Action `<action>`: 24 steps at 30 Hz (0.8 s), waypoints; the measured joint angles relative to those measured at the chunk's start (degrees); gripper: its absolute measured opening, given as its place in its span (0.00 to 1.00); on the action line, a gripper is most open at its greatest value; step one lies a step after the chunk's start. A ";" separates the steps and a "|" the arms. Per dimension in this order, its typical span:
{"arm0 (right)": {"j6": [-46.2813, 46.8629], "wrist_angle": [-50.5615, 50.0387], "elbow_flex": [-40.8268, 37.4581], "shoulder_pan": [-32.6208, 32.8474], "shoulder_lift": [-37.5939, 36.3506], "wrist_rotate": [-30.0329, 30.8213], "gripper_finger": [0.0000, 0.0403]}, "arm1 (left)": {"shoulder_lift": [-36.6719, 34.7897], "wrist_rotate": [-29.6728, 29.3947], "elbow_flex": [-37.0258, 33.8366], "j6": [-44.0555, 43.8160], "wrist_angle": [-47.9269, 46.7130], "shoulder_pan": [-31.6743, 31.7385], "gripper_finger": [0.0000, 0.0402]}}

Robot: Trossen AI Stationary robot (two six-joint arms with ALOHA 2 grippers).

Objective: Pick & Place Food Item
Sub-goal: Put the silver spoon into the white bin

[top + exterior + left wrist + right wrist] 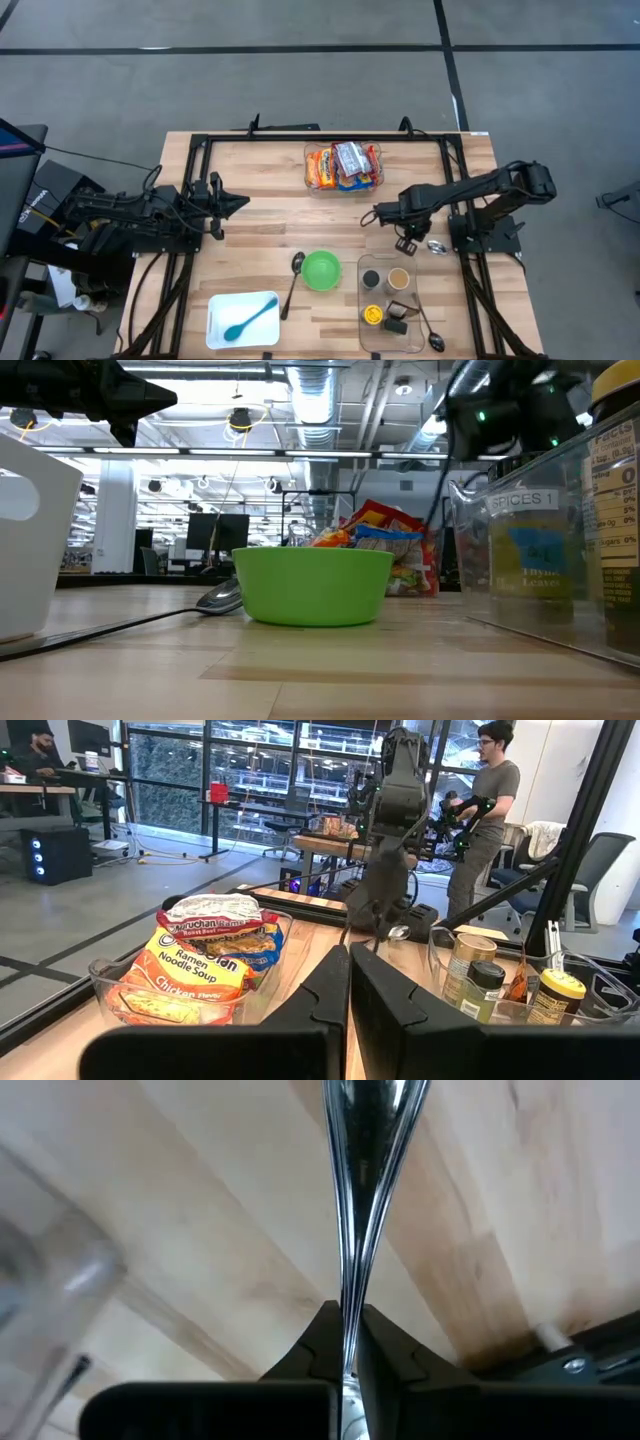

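Observation:
The food items are ramen packets (343, 165) piled in a clear bowl (312, 180) at the table's far middle; they also show in the left wrist view (205, 955) and the low view (385, 550). My right gripper (405, 242) points steeply down near the table's right middle, between that bowl and the spice bin, and is shut on a shiny metal spoon (362, 1200). My left gripper (243, 203) waits level at the table's left, shut on nothing (348, 982). My right gripper pinches the spoon's thin shaft (349, 1295) between its two fingers (385, 1342), coming from above and pointing steeply down. The spoon runs on beyond the fingertips and widens away from them. Whether its far end rests on the wood, I cannot tell.
A green bowl (321, 270) stands at the near middle, a second spoon (294, 275) lying left of it. A white tray (225, 330) with a teal spoon (250, 318) sits near left. A clear spice bin (362, 335) with jars stands near right. A person (485, 815) stands beyond the table.

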 joint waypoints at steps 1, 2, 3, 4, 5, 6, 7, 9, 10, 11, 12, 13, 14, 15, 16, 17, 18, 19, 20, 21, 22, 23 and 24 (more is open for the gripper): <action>-0.06 -0.22 0.98 0.30 0.00 0.53 0.01 | 0.00 0.00 0.00 0.00 0.02 0.00 0.02; -0.19 -0.26 2.07 0.64 0.00 1.07 0.01 | 0.00 0.00 0.00 0.00 0.00 0.00 0.02; -0.28 -0.27 3.24 0.96 0.00 1.90 0.01 | 0.00 -0.01 0.00 0.00 0.02 -0.01 0.02; -0.72 -0.28 4.49 1.23 0.00 2.67 0.01 | 0.02 -0.02 0.00 0.00 0.01 0.00 0.02; -1.28 -0.24 5.71 1.60 0.00 3.64 0.01 | 0.01 -0.02 0.00 0.00 0.02 0.00 0.02; -1.75 -0.29 7.03 1.95 0.00 4.66 0.02 | 0.01 -0.01 0.00 0.00 0.01 -0.01 0.02; -2.34 -0.34 8.37 2.21 0.00 5.80 0.02 | 0.01 0.00 0.00 0.00 0.02 0.00 0.02; -3.19 0.00 11.25 2.70 0.00 8.11 0.02 | 0.01 -0.01 0.00 0.00 0.02 -0.01 0.02; -3.75 0.00 12.64 2.88 0.00 9.54 0.02 | 0.02 -0.02 0.00 0.00 0.00 0.00 0.02; -4.26 0.00 13.99 3.09 0.00 10.92 0.02 | 0.02 0.00 0.00 0.00 0.00 0.00 0.02; -4.77 0.09 15.51 3.36 0.00 12.55 0.02 | 0.01 -0.01 0.00 0.00 0.02 0.00 0.02; -5.41 0.39 16.89 3.67 0.00 14.37 0.02 | 0.02 -0.02 0.00 0.00 0.02 -0.02 0.02; -6.01 0.87 18.19 3.98 -0.02 16.17 0.02 | 0.01 0.00 0.00 0.00 0.01 0.00 0.02; -6.76 1.66 19.41 4.26 -0.05 17.81 0.02 | 0.01 0.00 0.00 0.00 0.01 -0.02 0.02; -7.60 2.74 20.45 4.49 -0.07 19.33 0.02 | 0.02 -0.01 0.00 0.00 0.01 0.00 0.02; -8.56 4.15 21.48 4.77 -0.07 20.69 0.02 | 0.01 -0.02 0.00 0.00 0.01 -0.02 0.02; -9.63 5.75 22.36 5.10 -0.07 21.85 0.02 | 0.00 -0.02 0.00 0.00 0.00 -0.02 0.02; -10.72 7.65 22.96 5.39 -0.09 23.04 0.02 | 0.00 -0.02 0.00 0.00 0.00 0.00 0.02; -11.92 9.61 23.39 5.63 -0.09 23.93 0.02 | 0.00 0.00 0.00 0.00 0.00 0.00 0.02; -13.11 11.61 23.72 5.85 -0.09 24.58 0.02 | 0.02 -0.02 0.00 0.00 0.02 -0.01 0.02; -14.20 13.63 23.93 6.04 -0.09 25.26 0.02 | 0.02 -0.02 0.00 0.00 0.00 -0.02 0.02; -15.09 15.67 23.98 6.21 -0.09 25.94 0.02 | 0.00 -0.02 0.00 0.00 0.02 -0.02 0.02; -15.87 17.76 23.99 6.28 -0.09 26.49 0.02 | 0.01 -0.02 0.00 0.00 0.02 -0.01 0.02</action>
